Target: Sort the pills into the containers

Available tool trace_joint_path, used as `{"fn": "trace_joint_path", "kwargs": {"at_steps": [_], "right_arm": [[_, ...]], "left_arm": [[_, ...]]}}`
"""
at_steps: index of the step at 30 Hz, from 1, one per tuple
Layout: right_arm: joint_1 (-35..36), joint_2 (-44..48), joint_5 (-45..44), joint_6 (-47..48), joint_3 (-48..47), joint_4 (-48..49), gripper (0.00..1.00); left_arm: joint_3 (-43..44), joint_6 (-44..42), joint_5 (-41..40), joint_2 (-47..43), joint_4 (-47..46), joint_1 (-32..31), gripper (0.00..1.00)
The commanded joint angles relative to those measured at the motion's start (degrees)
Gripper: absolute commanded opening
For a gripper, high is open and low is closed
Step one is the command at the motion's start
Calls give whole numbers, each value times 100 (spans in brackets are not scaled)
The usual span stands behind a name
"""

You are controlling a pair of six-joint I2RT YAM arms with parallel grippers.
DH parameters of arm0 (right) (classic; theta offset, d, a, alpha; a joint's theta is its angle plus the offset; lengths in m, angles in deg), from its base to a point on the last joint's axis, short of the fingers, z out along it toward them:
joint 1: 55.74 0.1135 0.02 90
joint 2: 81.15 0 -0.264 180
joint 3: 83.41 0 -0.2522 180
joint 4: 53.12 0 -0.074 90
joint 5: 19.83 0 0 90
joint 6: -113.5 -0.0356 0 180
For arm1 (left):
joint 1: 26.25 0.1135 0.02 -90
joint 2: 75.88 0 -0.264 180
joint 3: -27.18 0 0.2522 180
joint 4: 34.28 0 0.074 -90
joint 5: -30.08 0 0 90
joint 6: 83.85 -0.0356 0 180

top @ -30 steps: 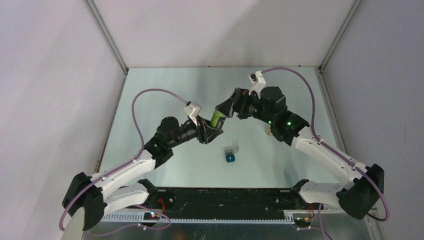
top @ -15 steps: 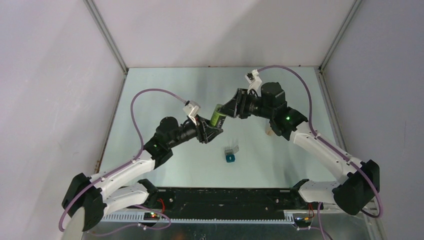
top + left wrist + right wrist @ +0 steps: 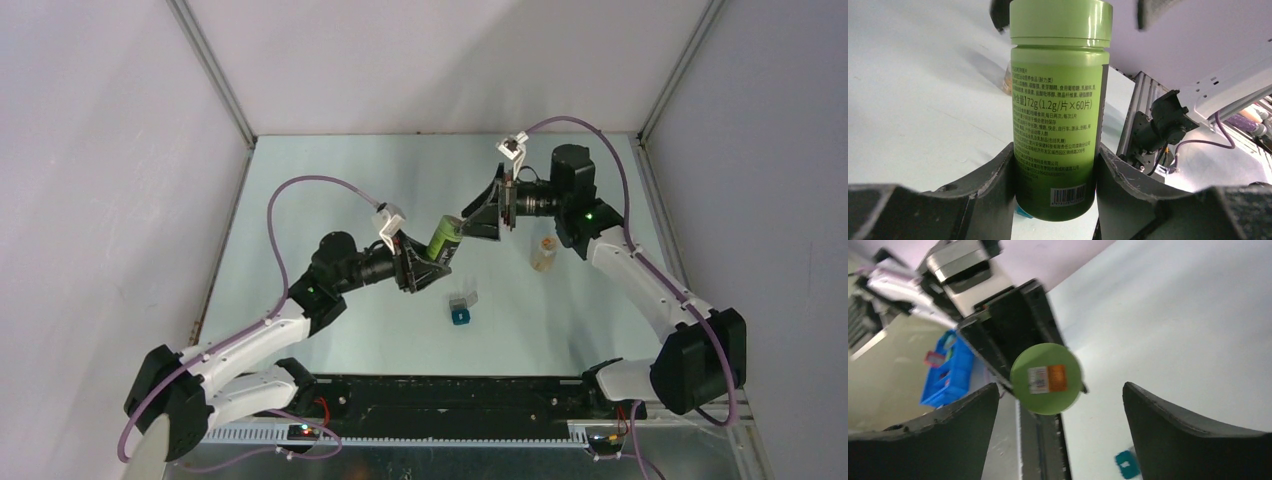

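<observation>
The left gripper point(image 3: 1055, 150) clamps the green bottle point(image 3: 1058, 100) by its lower body, holding it tilted above the table point(image 3: 330, 170), cap point(image 3: 1046, 365) aimed at the right gripper point(image 3: 1059, 389), likely so that arm can unscrew it. The right jaws gape wide, flanking the cap without touching (lid on). A second ago they sat at the cap; now they have drawn back, uncovering the beige bottle point(image 3: 543, 254) standing nearby.

green bottle point(image 3: 1058, 110): lower sides covered by the jaws
beige bottle point(image 3: 1006, 85): blurred, mostly hidden behind the green one
teal item point(image 3: 460, 316) on bench point(image 3: 340, 180): too small to identify
</observation>
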Motion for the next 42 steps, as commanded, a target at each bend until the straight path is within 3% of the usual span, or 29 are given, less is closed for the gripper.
{"fn": "trace_joint_path", "kwargs": {"at_steps": [1, 6, 15, 20, 25, 31, 33, 36, 39, 42], "right_arm": [[-191, 118, -1005, -494, -145, 285, 99], [213, 331, -2883, -1752, -66, 183, 99], [1158, 502, -4251, -2456, -86, -6, 99], [1264, 460, -4412, -2604, -178, -276, 96], [1339, 269, -4217, -2475, -337, -413, 82], [1392, 101, -4122, -2270, -471, -581, 74], [1379, 58, -4066, -2254, -494, -601, 63], [1345, 94, -4067, -2189, -493, -609, 37], [1333, 206, -3943, -1790, -496, -537, 26], [1214, 265, -3193, -963, -491, -363, 22]], "left_arm": [[310, -224, -126, -21, -8, 34, 0], [392, -465, -804, -106, 285, 33, 0], [526, -628, -1136, -97, 586, 31, 0], [589, -596, -1255, -106, 667, 28, 0], [641, -577, -1289, -116, 713, 33, 0], [662, -576, -1255, -88, 731, 29, 0], [661, -578, -1233, -82, 740, 28, 0], [661, -550, -1173, -105, 756, 29, 0], [644, -504, -1119, -108, 768, 29, 0], [626, -397, -922, -108, 745, 34, 0]]}}
